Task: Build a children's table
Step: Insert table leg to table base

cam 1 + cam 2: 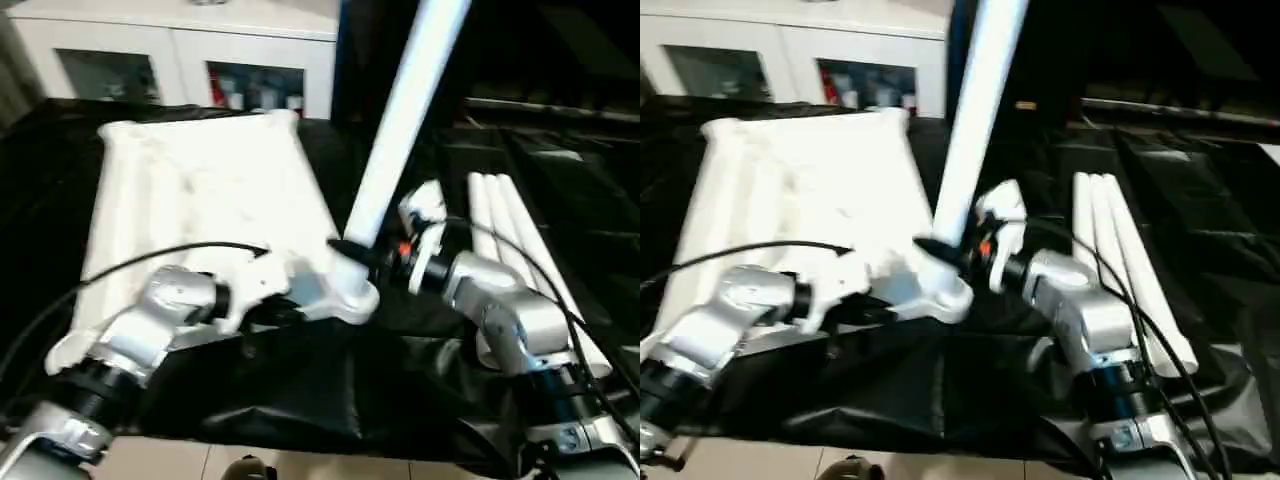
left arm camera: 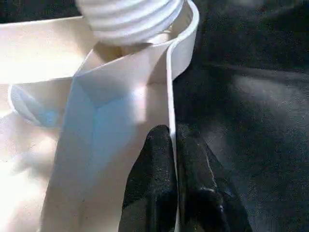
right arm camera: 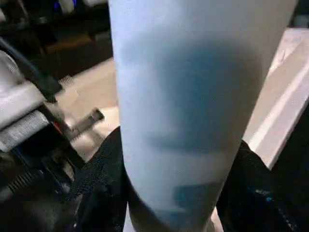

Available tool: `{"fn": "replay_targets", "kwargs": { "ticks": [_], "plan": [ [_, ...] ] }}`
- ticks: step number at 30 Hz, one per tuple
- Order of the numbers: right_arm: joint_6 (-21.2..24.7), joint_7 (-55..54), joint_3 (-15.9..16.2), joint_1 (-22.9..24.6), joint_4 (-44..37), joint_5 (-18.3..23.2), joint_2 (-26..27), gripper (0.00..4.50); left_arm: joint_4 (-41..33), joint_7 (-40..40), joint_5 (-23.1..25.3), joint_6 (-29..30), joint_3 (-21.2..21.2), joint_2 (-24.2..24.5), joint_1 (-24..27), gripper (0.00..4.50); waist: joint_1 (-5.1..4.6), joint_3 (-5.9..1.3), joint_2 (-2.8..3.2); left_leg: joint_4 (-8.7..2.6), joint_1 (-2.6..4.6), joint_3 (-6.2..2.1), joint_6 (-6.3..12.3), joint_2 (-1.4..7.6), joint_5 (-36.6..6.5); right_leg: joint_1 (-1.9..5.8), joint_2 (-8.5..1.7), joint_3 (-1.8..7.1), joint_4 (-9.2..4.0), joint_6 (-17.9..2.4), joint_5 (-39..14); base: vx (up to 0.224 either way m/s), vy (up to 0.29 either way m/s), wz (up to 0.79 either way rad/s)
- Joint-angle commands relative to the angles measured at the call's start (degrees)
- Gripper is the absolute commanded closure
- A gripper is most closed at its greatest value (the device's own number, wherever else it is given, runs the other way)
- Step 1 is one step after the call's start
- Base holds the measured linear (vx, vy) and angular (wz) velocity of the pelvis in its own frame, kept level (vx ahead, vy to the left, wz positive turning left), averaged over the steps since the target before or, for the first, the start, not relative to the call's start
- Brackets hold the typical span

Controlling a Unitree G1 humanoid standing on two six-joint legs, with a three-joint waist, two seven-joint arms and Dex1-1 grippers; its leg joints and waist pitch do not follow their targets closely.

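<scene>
Leg point(image 1: 400, 120) tilted in tabletop point(image 1: 200, 190) corner socket.

I'm looking down at the surface point(image 1: 300, 390), which is covered in wrinkled black cloth that hangs over its near edge. The white tabletop point(image 1: 200, 190) lies flat on the cloth over the left half, its long sides running from the near edge toward the far edge, and its near right corner sits close to the middle of the surface. Toward the right edge, three white legs point(image 1: 505, 225) lie side by side on the cloth, touching one another, running roughly parallel to the tabletop and well apart from it. Bare black cloth shows between tabletop and legs.
</scene>
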Motion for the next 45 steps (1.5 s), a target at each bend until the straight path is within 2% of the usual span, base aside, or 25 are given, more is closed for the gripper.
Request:
{"fn": "replay_targets", "kwargs": {
  "ticks": [1,9,12,13,15,19,21,27,28,34,36,38,41,43,44,45],
  "plan": [
    [0.5,0.3,0.3,0.2,0.0,-1.0,-1.3,2.62,-0.1,-0.1,0.2,-2.0,-0.7,-1.4,-1.6,4.50,-0.39,-4.01,0.23,-4.24,2.28,-1.28,-1.89,3.65,-10.7,1.61,-5.34,2.81,-4.36,-10.9,-3.8,0.000,0.000,0.00],
    [3.2,1.6,-0.2,1.2,-2.2,-0.2,-3.8,2.62,3.6,0.7,2.2,-2.8,-0.8,-2.5,-3.4,4.50,-0.37,-4.04,0.12,-4.08,2.14,-1.27,-1.11,3.54,-10.2,1.70,-5.35,2.80,-4.50,-10.6,-3.8,0.000,0.000,0.00],
    [4.0,2.3,0.0,1.8,-2.9,-0.2,-4.7,2.62,4.5,0.5,2.6,-3.4,-0.7,-2.7,-3.7,4.50,-0.30,-4.07,0.10,-4.17,2.09,-1.41,-1.33,3.68,-10.7,1.77,-5.48,2.77,-4.48,-10.4,-4.2,0.000,0.000,0.00],
    [3.5,2.0,0.3,1.9,-2.2,-0.7,-4.7,2.62,4.4,0.0,2.3,-3.5,-0.6,-2.7,-3.8,4.50,-0.31,-4.08,0.49,-4.20,2.05,-1.51,-1.45,3.70,-10.8,1.77,-5.55,2.76,-4.41,-10.5,-4.2,0.000,0.000,0.00],
    [3.1,1.7,0.4,1.8,-1.6,-1.0,-4.5,2.62,4.4,-0.3,2.1,-3.5,-0.5,-2.8,-3.8,4.50,-0.46,-4.03,0.36,-4.22,2.13,-1.44,-1.75,3.62,-11.8,1.66,-5.46,2.76,-4.64,-10.7,-5.1,0.000,0.000,0.00],
    [-1.1,-0.1,1.4,0.9,5.0,-3.4,-1.8,2.62,4.0,-1.6,1.7,-3.8,-0.5,-2.7,-3.9,4.50,-0.73,-4.02,0.77,-4.30,2.10,-1.55,-2.53,3.62,-13.1,1.55,-5.53,2.71,-4.68,-11.4,-6.0,0.000,0.000,0.00],
    [-2.5,-1.0,1.1,0.3,7.4,-4.0,-0.8,2.62,4.4,-2.1,2.0,-4.1,-0.5,-2.7,-4.0,4.50,-0.89,-4.07,0.70,-4.30,2.18,-1.48,-2.56,3.55,-13.2,1.56,-5.40,2.71,-4.63,-11.8,-5.5,0.000,0.000,0.00],
    [-3.2,-2.0,-0.2,-0.8,10.9,-3.5,0.4,2.62,4.7,-2.5,2.1,-4.5,-0.3,-2.4,-4.0,4.50,-0.97,-4.00,0.83,-4.48,2.26,-1.57,-2.73,3.68,-14.6,1.57,-5.51,2.73,-4.75,-11.7,-7.1,0.000,0.000,0.00],
    [-3.3,-1.3,-0.8,-1.1,12.7,-2.8,1.0,2.62,4.7,-2.3,2.2,-4.6,-0.3,-2.3,-3.9,4.50,-1.05,-4.03,1.00,-4.49,2.30,-1.60,-2.86,3.70,-14.8,1.49,-5.53,2.75,-4.70,-11.9,-6.6,0.000,0.000,0.00],
    [-3.4,1.2,-3.3,-0.3,15.6,-0.2,2.0,2.62,5.8,-0.8,2.8,-5.1,0.2,-2.9,-4.1,4.50,-0.89,-4.08,0.96,-4.47,2.27,-1.54,-2.48,3.74,-14.3,1.59,-5.44,2.68,-4.59,-12.4,-4.8,0.000,0.000,0.00],
    [-3.3,0.8,-4.8,1.8,15.9,0.7,1.8,2.62,5.9,-0.8,2.5,-4.4,0.5,-3.2,-4.1,4.50,-0.77,-4.06,1.11,-4.48,2.36,-1.53,-2.49,3.77,-14.7,1.53,-5.57,2.73,-4.68,-12.2,-5.4,0.000,0.000,0.00],
    [-3.6,0.6,-4.9,2.8,15.7,0.7,1.7,2.62,5.9,-0.8,2.4,-4.2,0.6,-3.2,-4.0,4.50,-0.66,-4.10,1.01,-4.51,2.35,-1.56,-2.46,3.78,-15.0,1.57,-5.63,2.72,-4.75,-12.1,-5.8,0.000,0.000,0.00],
    [-5.6,-0.3,-5.7,6.0,15.0,0.6,2.3,2.62,6.0,-0.5,2.4,-4.3,0.7,-3.4,-4.1,4.50,-0.57,-4.06,1.29,-4.62,2.31,-1.61,-2.58,3.83,-15.4,1.48,-5.59,2.75,-4.87,-11.7,-6.0,0.000,0.000,0.00],
    [-6.7,-0.8,-6.5,7.1,14.8,0.7,3.0,2.62,6.4,-0.3,2.6,-4.5,0.7,-3.4,-4.2,4.50,-0.58,-4.04,1.59,-4.70,2.40,-1.68,-2.81,3.82,-16.6,1.34,-5.62,2.75,-4.97,-11.7,-7.2,0.000,0.000,0.00],
    [-6.7,-0.8,-6.5,7.1,14.8,0.7,3.0,2.62,6.4,-0.3,2.6,-4.5,0.7,-3.4,-4.2,4.50,-0.64,-3.97,1.40,-4.76,2.42,-1.70,-2.95,3.77,-17.5,1.34,-5.63,2.77,-5.11,-11.5,-8.4,0.000,0.000,0.00],
    [-8.4,-1.8,-7.2,8.7,13.9,0.7,3.5,2.62,6.7,-0.2,2.7,-4.7,0.8,-3.5,-4.3,4.50,-0.60,-3.90,1.61,-4.84,2.51,-1.76,-3.10,3.81,-18.4,1.25,-5.71,2.82,-5.29,-11.3,-10.0,0.000,0.000,0.00]
  ]
}}
